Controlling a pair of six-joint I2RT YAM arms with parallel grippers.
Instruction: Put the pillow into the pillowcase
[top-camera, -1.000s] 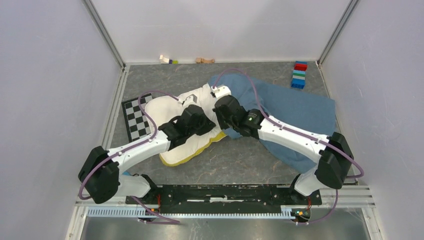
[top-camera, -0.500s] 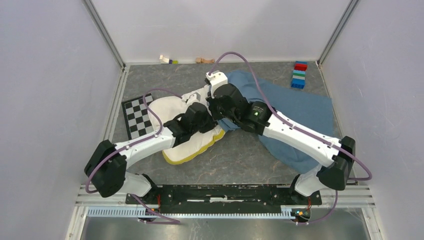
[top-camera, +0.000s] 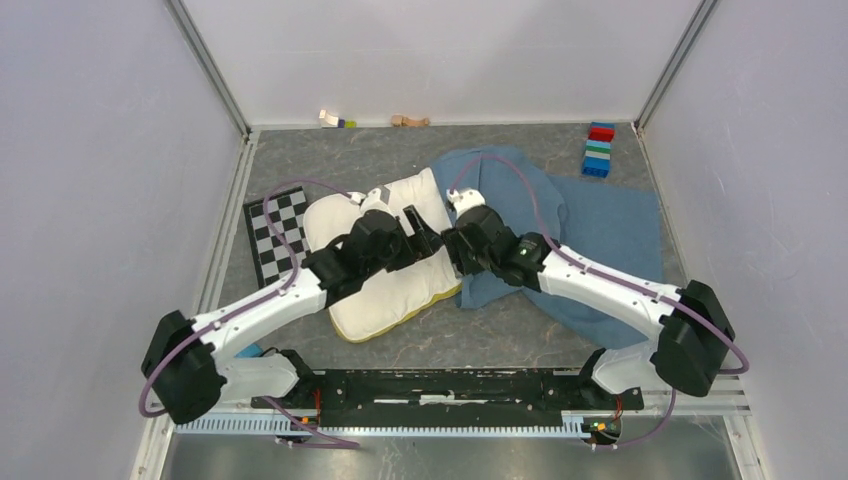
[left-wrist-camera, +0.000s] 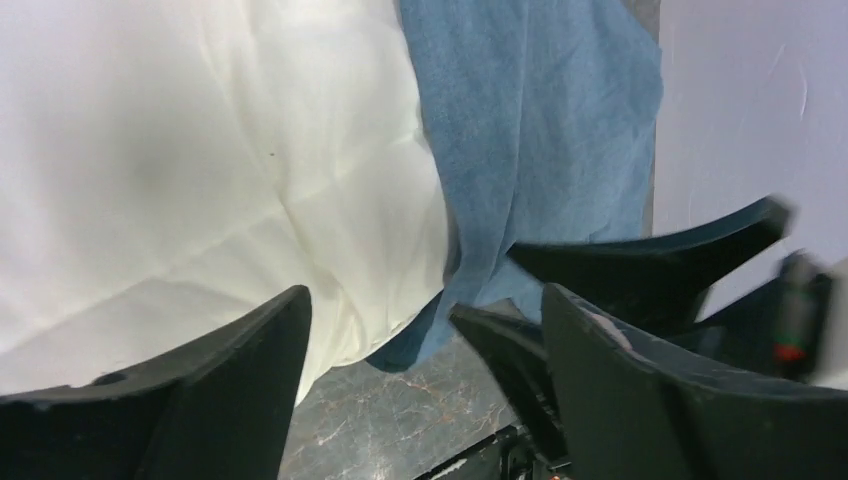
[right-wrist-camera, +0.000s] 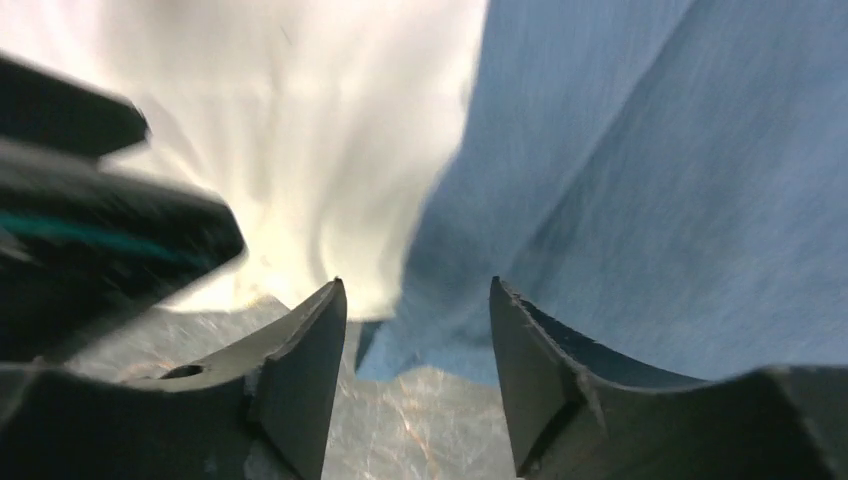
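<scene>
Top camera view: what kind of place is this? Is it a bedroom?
Probably not: it looks like a robot test booth. Pale walls box in a grey table, the left arm and right arm are bolted to a rail at its edge, and a checkerboard and toy blocks sit on it.

pillow (top-camera: 395, 300) left, touching pillowcase (top-camera: 610, 225) right | checkerboard (top-camera: 262, 240) left of pillow

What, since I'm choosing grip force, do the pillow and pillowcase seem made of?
The pillow: cream cotton-like fabric, matte, softly creased and plump, probably fibre-filled. The pillowcase: dusty-blue thin woven cloth, matte, wrinkled and limp; exact fibre can't be told.
</scene>
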